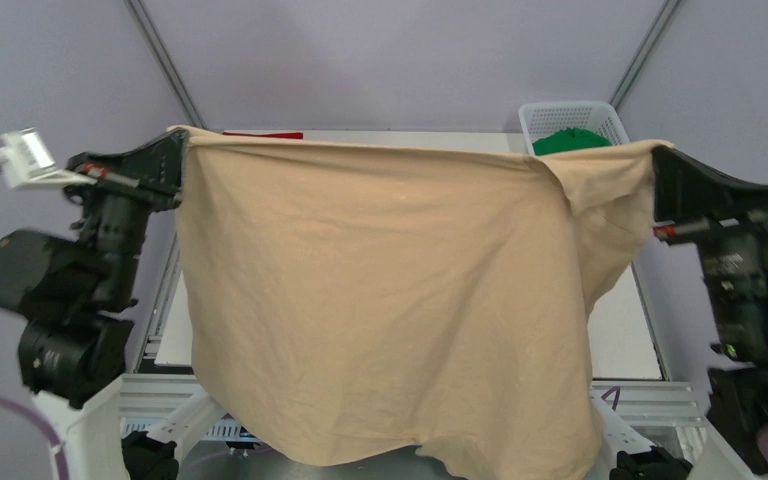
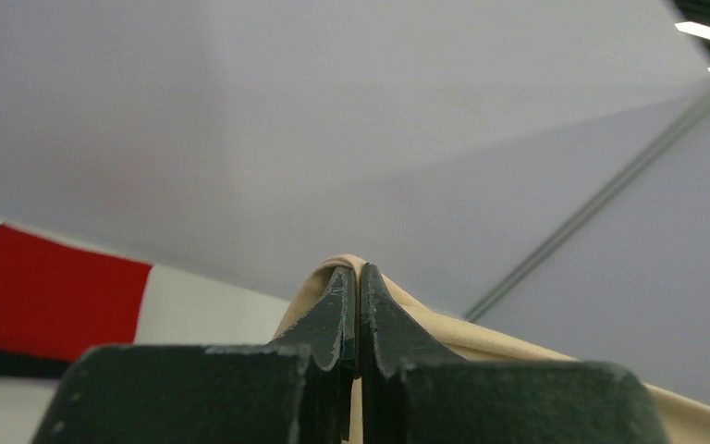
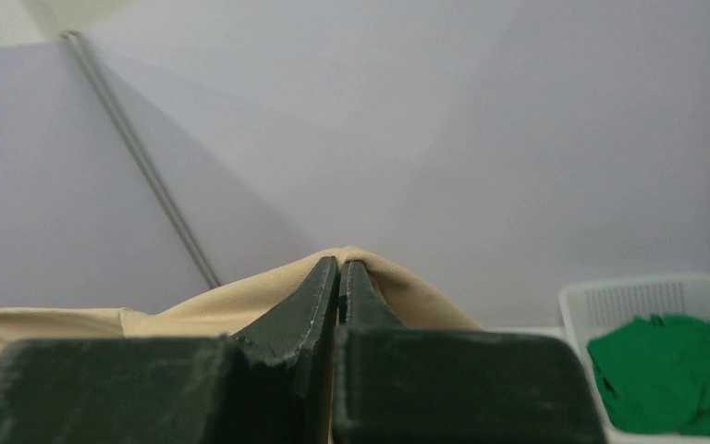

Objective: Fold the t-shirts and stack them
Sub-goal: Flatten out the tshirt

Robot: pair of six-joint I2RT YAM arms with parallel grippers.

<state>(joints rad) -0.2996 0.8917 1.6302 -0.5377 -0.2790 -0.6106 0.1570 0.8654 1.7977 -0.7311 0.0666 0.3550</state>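
left claw (image 1: 180,152) clamped on beige t-shirt (image 1: 380,300) | right claw (image 1: 656,168) clamped on it too | cloth hangs spread between them

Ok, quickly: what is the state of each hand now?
Left hand: closed, holding one upper corner of the beige t-shirt.
Right hand: closed, holding the other upper corner of it.

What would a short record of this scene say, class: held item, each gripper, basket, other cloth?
Held item: beige t-shirt, hanging spread between both arms
Left gripper: shut on one top corner
Right gripper: shut on the other top corner
Basket: white, holds green t-shirt
Other cloth: red cloth at the far side of the table
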